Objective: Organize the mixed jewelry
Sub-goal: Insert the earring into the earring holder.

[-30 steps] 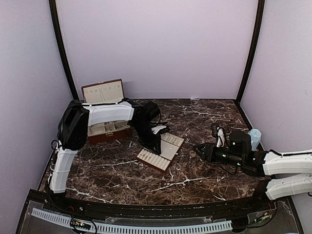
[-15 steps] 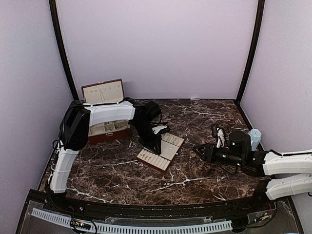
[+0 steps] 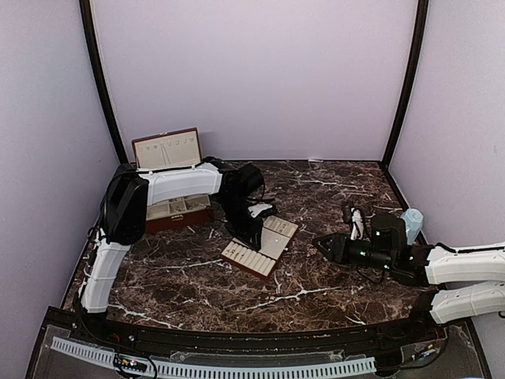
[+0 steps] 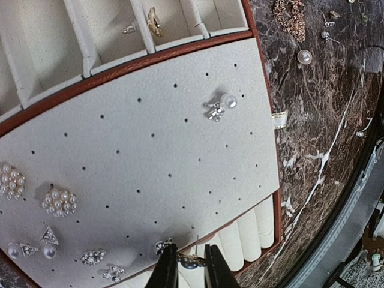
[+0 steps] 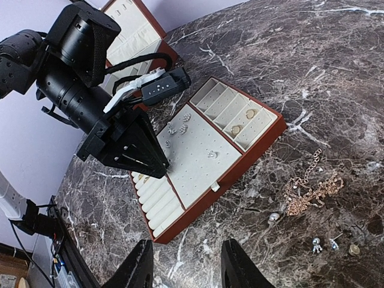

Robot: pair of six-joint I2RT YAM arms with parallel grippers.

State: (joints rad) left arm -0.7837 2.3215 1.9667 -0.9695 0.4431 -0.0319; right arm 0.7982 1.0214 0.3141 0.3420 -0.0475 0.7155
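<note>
— What's nearest?
— My right gripper (image 5: 187, 267), bottom centre of the right wrist view. Its 2 black fingers (image 5: 139, 269) stand apart with nothing between them, above the dark brown white-veined marble table (image 5: 336, 72).
— And the loose jewelry?
— Just beyond, at lower right, a tangled rose-gold chain (image 5: 312, 191) and a few small pale studs (image 5: 315, 243) lie on the marble. They are near the reddish-brown slotted tray with cream lining (image 5: 240, 171) but not touching it.
— Your left gripper?
— My left gripper (image 4: 187, 269) is over that tray, closed on a gold ring with a silvery stone (image 4: 191, 260) at the lower edge of the cream perforated pad (image 4: 150, 138). Earrings sit on the pad: 2 pearl clusters (image 4: 59, 203) at the left of the left wrist view, and a pearl-and-crystal stud (image 4: 219, 108) right of centre.
— Farther back?
— A gold ring (image 4: 154, 21) lies in 1 cream compartment at the top of that view. The open reddish-brown jewelry box (image 3: 166, 150) stands at the upper left of the top view.
</note>
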